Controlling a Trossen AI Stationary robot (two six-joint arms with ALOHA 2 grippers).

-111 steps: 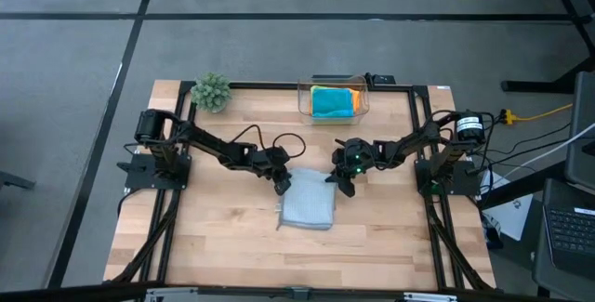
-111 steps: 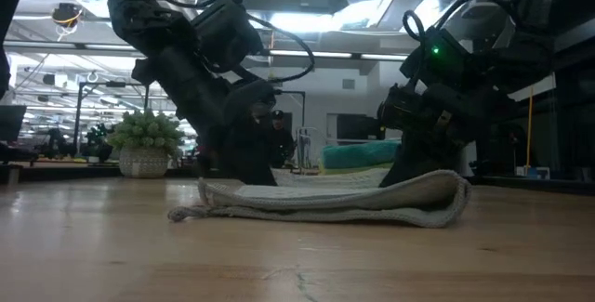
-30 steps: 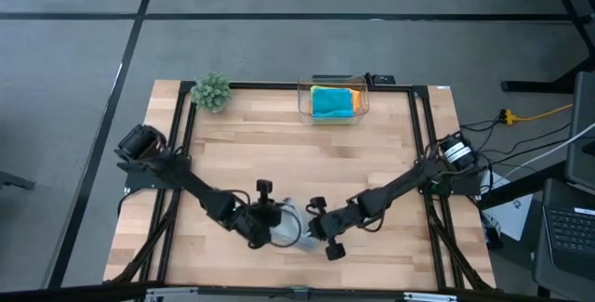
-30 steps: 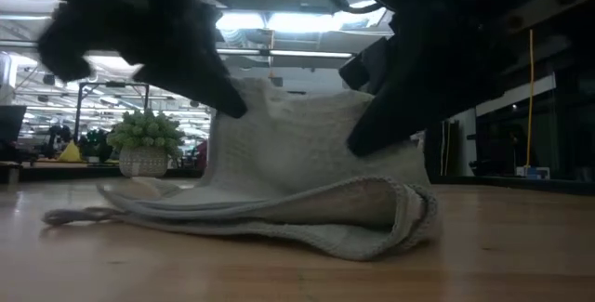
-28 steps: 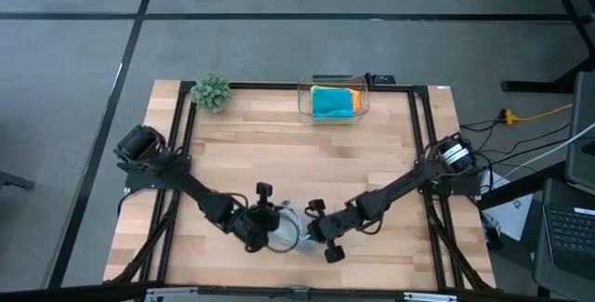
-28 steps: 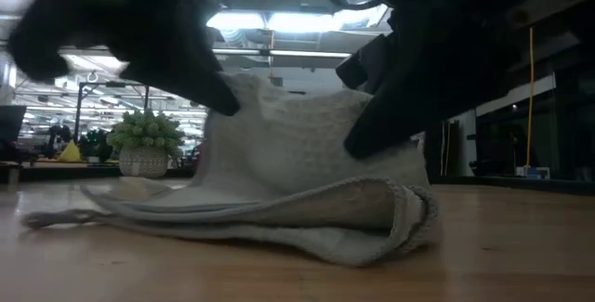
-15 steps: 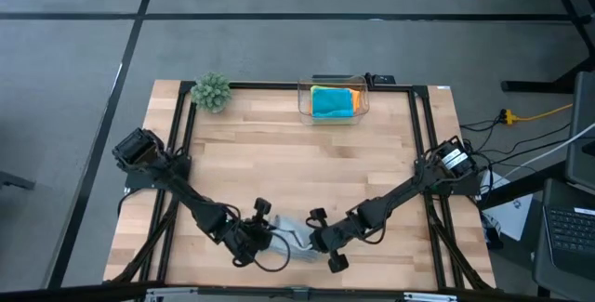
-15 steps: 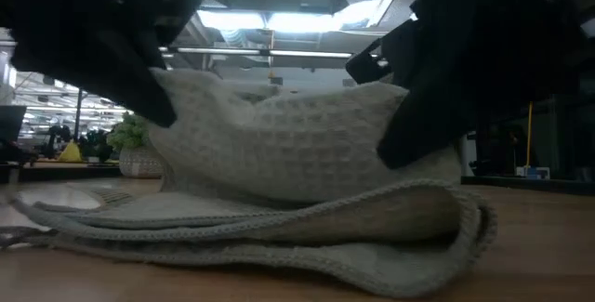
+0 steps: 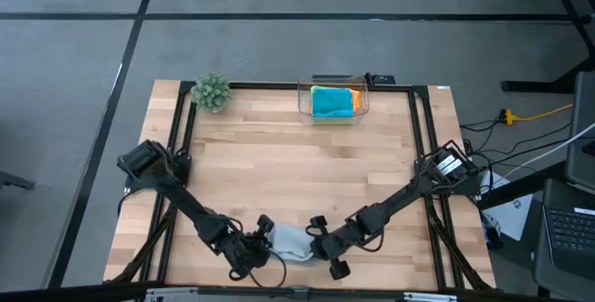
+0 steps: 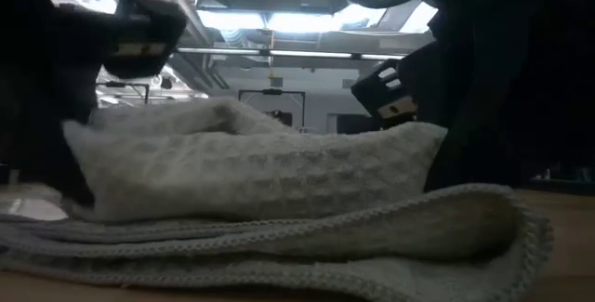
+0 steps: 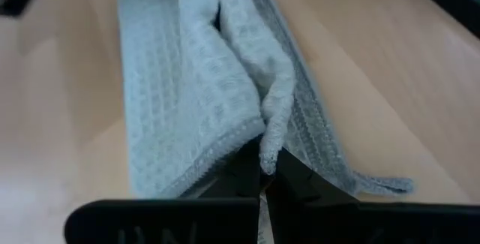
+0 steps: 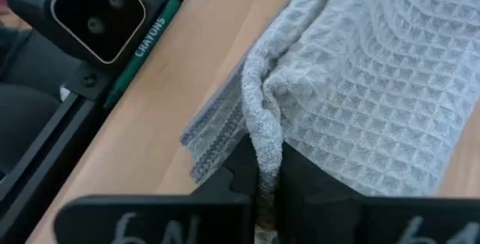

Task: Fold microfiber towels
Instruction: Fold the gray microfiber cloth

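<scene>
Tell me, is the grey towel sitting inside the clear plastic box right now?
No, the grey towel lies on the table's near edge between the two end effectors, far from the clear plastic box.

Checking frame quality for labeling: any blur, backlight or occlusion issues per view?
High view: even light, sharp, but the arms hide most of the grey towel. Low view: towel fills the frame, arms are backlit black shapes against bright ceiling lights. Left wrist view: left pincer soft, near-field. Right wrist view: towel weave crisp, right pincer blurred at the edge.
</scene>
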